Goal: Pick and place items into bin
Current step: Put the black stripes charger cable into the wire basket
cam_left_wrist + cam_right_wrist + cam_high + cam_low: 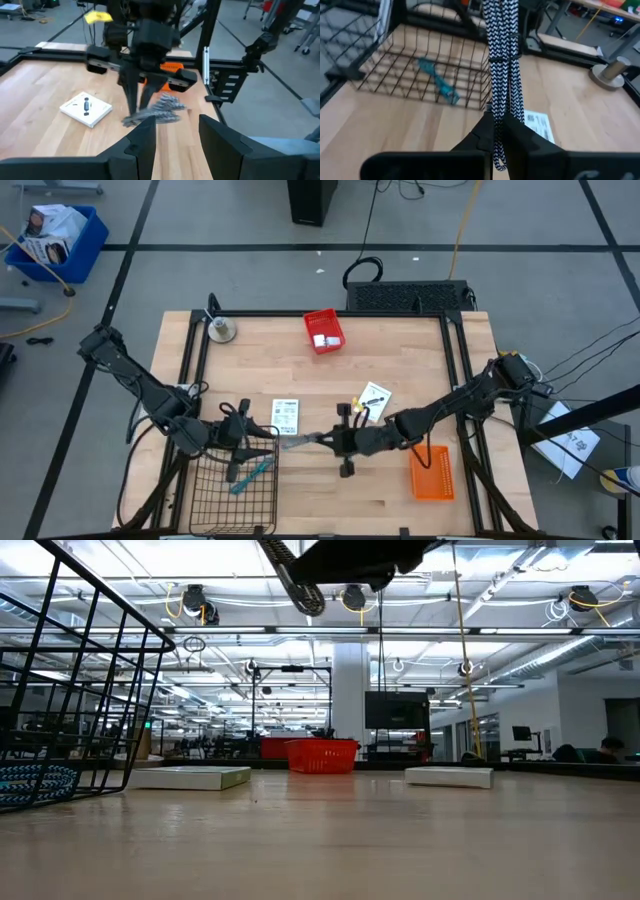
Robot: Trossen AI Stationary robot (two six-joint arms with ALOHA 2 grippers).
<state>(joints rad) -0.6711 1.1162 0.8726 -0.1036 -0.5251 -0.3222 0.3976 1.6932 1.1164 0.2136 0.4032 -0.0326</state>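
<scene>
- One item is already in: a bundled teal braided cord lies on the floor of the black wire basket [205, 505], which sits at about 7 o'clock on the table
- The right gripper [322, 439] hangs above the table's middle, pinched tight on a black-and-white braided cord [501, 65] that dangles across toward the basket's near wall; to my eye this is mid-carry, not yet released
- The left gripper [262, 431] waits at the basket's 1 o'clock corner, fingers partly open and empty, pointed at the cord
- Still out on the wood: a flat white packet [285, 416] just beyond the two grippers toward 12 o'clock, and a second packet [374, 398] at about 1 o'clock from centre
- A small red bin [324, 331] at 12 o'clock holds a tiny white block [322, 340]; an orange bin [432, 472] sits at 5 o'clock
- A round silver disc [221, 330] stands at 11 o'clock, well clear
- The likely snag is the waiting left gripper, standing close beside the cord's path over the basket rim
</scene>
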